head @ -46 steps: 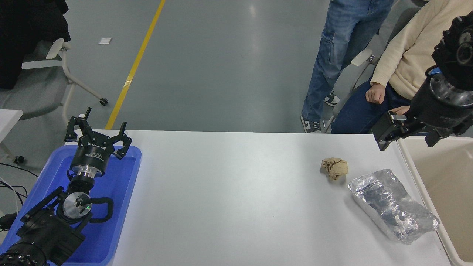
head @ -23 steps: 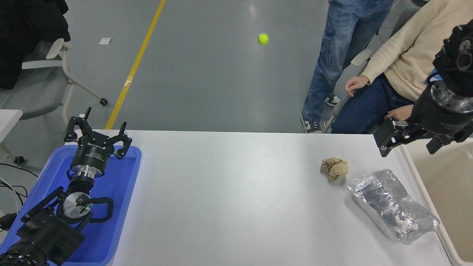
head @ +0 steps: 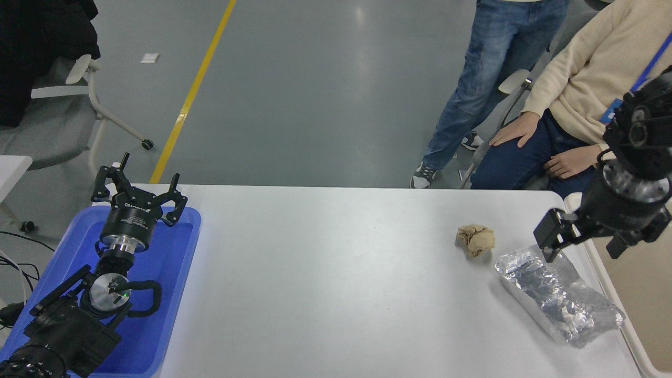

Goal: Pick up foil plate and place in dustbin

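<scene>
The foil plate (head: 559, 296), a crumpled silver tray, lies flat near the table's right end. Right beside it, at the picture's right edge, stands the beige dustbin (head: 649, 294), of which only the left rim and inner wall show. My right gripper (head: 581, 242) hangs open over the plate's far end and the bin's rim. One finger (head: 549, 234) sits high above the foil's top corner, and nothing is held. My left gripper (head: 137, 192) is parked open over the blue tray at the lower left.
A tan crumpled paper wad (head: 475, 239) rests just left of the foil's far end. The blue tray (head: 178, 273) takes up the table's left end. A seated person's hands (head: 569, 163) and a standing person's legs (head: 462, 89) are beyond the far right edge.
My right gripper has come down and toward me, from the table's far right corner to high above the foil's far end. The green ball from half a second ago is gone. The seated person's hands shifted.
</scene>
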You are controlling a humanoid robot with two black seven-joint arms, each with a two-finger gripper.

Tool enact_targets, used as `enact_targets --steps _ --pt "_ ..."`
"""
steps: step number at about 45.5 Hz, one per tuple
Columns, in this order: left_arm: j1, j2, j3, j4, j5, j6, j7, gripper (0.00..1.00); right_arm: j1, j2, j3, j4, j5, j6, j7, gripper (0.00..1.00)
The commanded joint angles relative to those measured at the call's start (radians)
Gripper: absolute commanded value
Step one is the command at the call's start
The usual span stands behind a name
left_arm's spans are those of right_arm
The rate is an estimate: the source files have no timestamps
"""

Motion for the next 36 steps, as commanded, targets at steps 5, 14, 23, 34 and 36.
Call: enact_targets --steps 5,14,23,34,36 --pt "0.0 0.0 0.0 0.0 0.001 0.0 0.0 1.0 -0.288 -0.069 0.215 -0.043 -0.308 -0.129 -0.003 0.98" --pt "0.0 0.0 0.0 0.0 0.001 0.0 0.0 1.0 -0.446 -0.118 0.324 -0.147 -0.353 -0.234 -0.002 0.98" --pt "0.0 0.0 0.0 0.0 -0.001 0.0 0.0 1.0 -0.574 -0.115 0.348 -0.238 -0.356 -0.366 -0.002 0.98" --pt "0.0 0.0 -0.002 -0.002 0.001 -0.001 0.0 1.0 -0.686 -0.112 0.349 -0.325 -0.363 -0.433 0.0 0.97" --pt "0.0 0.0 -0.002 -0.002 0.001 -0.001 0.0 1.0 -0.709 -0.107 0.348 -0.353 -0.365 -0.448 0.0 0.96"
